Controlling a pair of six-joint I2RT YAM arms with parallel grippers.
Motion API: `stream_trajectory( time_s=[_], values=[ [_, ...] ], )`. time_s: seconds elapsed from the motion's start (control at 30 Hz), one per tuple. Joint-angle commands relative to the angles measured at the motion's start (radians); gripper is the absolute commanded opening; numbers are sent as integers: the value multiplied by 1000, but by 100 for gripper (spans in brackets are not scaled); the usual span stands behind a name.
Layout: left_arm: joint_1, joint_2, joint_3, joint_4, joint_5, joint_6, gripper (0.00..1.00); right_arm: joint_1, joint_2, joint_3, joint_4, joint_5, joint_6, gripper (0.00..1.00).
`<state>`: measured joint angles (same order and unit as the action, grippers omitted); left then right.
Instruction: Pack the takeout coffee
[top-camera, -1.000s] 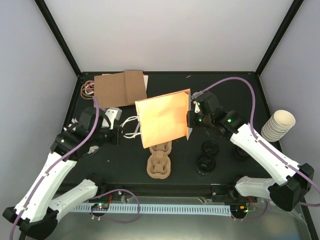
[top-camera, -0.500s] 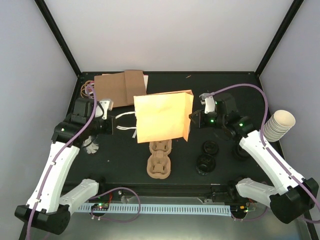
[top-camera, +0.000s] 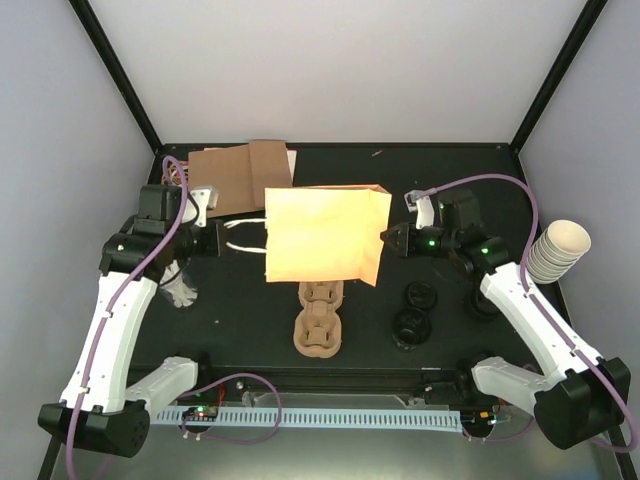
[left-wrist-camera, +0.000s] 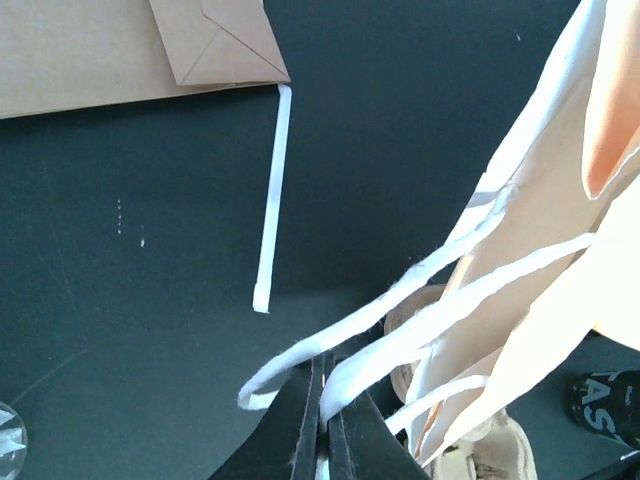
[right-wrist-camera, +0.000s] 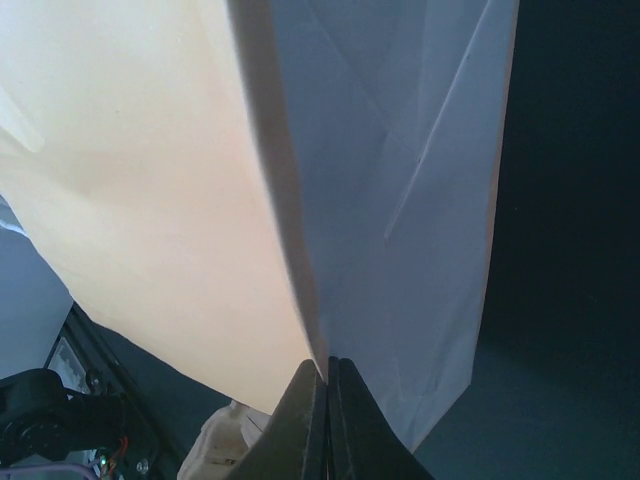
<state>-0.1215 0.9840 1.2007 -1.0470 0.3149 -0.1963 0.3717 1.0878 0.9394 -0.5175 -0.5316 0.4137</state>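
The table (top-camera: 450, 190) is lying dark and mostly bare at its back right, and that is where I am counting on room to swing. Above its middle I am holding the orange paper bag (top-camera: 320, 238) stretched between both arms. My left pincer (top-camera: 220, 241) is clamping the white handles (left-wrist-camera: 420, 320), jaws nearly together on the paper strips. My right pincer (top-camera: 389, 240) is pinching the opposite edge of the bag, jaws just as narrow on a fold of its wall (right-wrist-camera: 330, 200). The bag is thin and soft, so I judge it will crumple or tear if I pull the two grips apart too hard.

The pulp tray (top-camera: 319, 335) is lying beneath the bag, its far end hidden by it. The takeout coffee cups (top-camera: 411, 326) are standing on the table to the right of the tray, three of them near each other, not yet packed. They look light, with slick plastic lids that may pop off. Whether they are full I cannot tell, so I am treating them as spillable. I would grip each around the body under the lid rim, upright.

The cream cup stack (top-camera: 556, 250) is crowding my right arm's outer side, and flat brown bags (top-camera: 240, 175) are lying behind my left.
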Motion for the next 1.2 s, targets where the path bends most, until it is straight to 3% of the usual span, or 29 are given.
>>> stream_trajectory(
  time_s=[0.0, 0.5, 0.83, 1.17],
  values=[
    [20, 11, 66, 1, -41, 14, 2, -19, -11, -11, 27, -16, -8, 3],
    [34, 39, 117, -19, -139, 17, 1, -20, -60, -20, -28, 108, -37, 6],
    [36, 47, 127, -11, -93, 18, 2, -20, -62, -35, -31, 142, -52, 9],
    [36, 50, 115, 16, 102, 32, 1, -21, 34, -32, 72, -54, -5, 35]
  ],
)
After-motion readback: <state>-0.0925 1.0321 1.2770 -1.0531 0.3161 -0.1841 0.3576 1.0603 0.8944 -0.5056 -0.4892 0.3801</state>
